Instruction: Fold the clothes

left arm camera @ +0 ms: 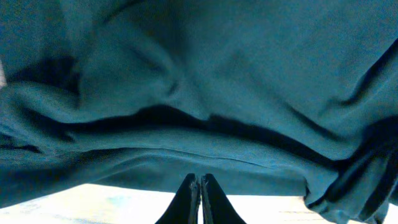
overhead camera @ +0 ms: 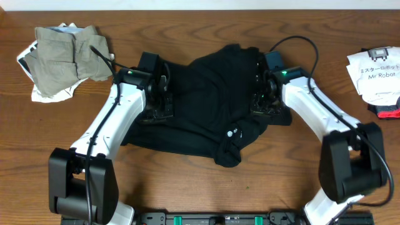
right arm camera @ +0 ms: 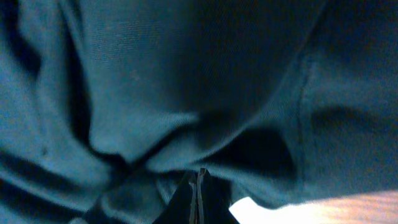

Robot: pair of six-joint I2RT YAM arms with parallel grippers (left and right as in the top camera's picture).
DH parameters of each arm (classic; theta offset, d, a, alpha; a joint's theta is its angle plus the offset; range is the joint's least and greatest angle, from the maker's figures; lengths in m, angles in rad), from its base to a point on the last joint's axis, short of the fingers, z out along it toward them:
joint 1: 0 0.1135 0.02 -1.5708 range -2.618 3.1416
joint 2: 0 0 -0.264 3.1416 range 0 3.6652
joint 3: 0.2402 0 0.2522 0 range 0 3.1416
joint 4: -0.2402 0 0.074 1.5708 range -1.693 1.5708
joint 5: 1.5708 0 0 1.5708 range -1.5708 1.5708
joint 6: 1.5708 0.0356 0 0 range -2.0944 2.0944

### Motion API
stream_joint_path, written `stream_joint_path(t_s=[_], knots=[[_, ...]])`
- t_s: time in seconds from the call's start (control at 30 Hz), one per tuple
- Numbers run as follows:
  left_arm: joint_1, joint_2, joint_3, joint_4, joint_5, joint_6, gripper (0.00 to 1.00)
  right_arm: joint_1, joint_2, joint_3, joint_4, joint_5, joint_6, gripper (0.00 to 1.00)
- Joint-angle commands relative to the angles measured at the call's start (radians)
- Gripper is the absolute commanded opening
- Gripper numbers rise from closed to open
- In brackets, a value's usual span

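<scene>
A black short-sleeved shirt (overhead camera: pixel 200 119) lies crumpled in the middle of the table, a small white mark (overhead camera: pixel 231 132) near its front. My left gripper (overhead camera: pixel 159 107) hovers above the shirt's left side. My right gripper (overhead camera: pixel 262 103) rests on its right side. In the left wrist view the left gripper (left arm camera: pixel 200 178) is shut, its tips near the hem of the shirt (left arm camera: pixel 199 93), well above the table. In the right wrist view the right gripper (right arm camera: pixel 198 172) is shut with its tips sunk into folds of the shirt (right arm camera: pixel 155 93).
A khaki-grey garment (overhead camera: pixel 65 56) lies on a white printed one (overhead camera: pixel 28 55) at the back left. A folded white printed garment (overhead camera: pixel 375 72) sits at the right edge, with a red and black item (overhead camera: pixel 387 111) in front of it. Brown table (overhead camera: pixel 200 194) shows in front.
</scene>
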Motion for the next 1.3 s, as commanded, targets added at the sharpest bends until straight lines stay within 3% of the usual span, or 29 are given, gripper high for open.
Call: stream_joint_path(t_s=[0.0, 0.47, 1.27], knots=[[-0.001, -0.009, -0.022, 0.027, 0.053, -0.006, 0.06, -0.009, 0.045, -0.005, 0.014, 0.000, 0.005, 0.01], [-0.002, 0.037, -0.159, 0.191, 0.057, -0.006, 0.06, -0.009, 0.097, -0.006, -0.001, 0.045, 0.004, 0.01], [0.001, 0.188, -0.161, 0.286, 0.035, -0.006, 0.06, -0.049, 0.098, -0.010, -0.038, 0.139, 0.004, 0.02]])
